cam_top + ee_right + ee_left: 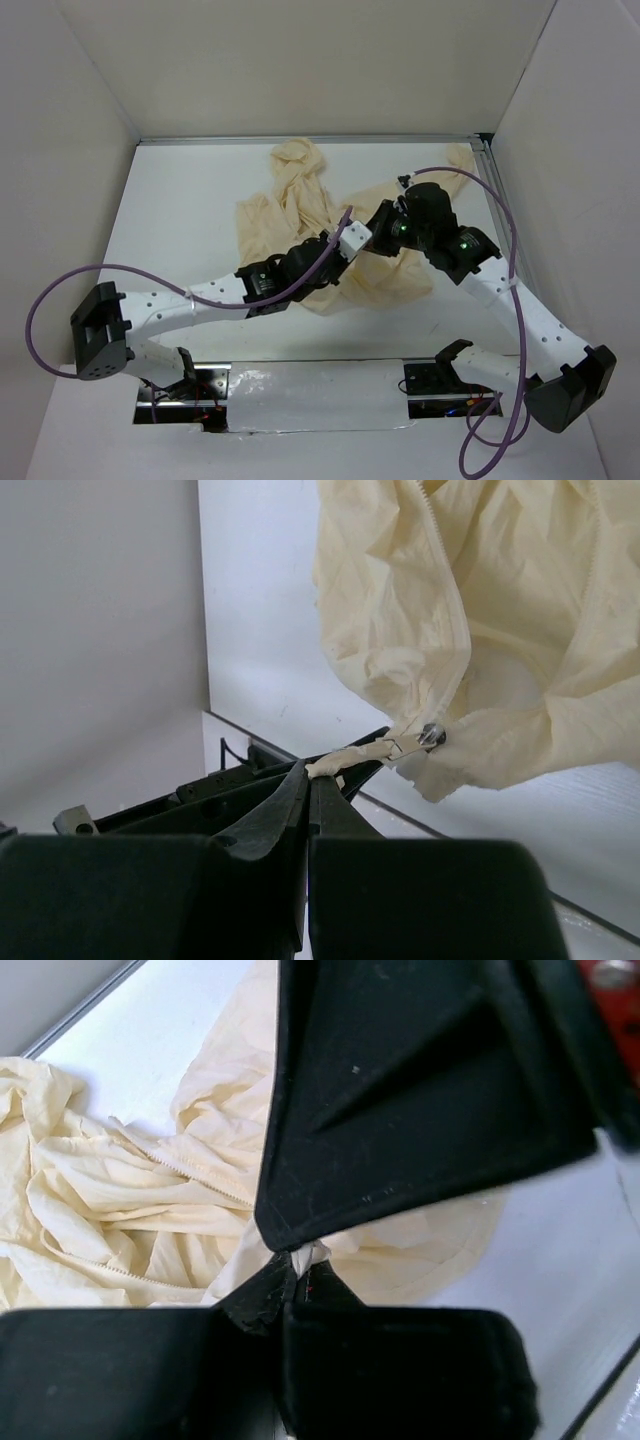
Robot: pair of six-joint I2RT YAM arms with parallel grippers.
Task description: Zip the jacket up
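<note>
right wrist view: right gripper pinches the zipper pull of the wrinkled cream fabric jacket; left gripper clamps cloth near that pull, likely bracing it.

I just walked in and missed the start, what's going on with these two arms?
Two robot arms are working on a cream jacket crumpled on the white table. The right arm's fingers are shut on the zipper pull, holding that corner up. The left arm's fingers pinch a bit of fabric nearby. The jacket doesn't look zipped yet.
</note>
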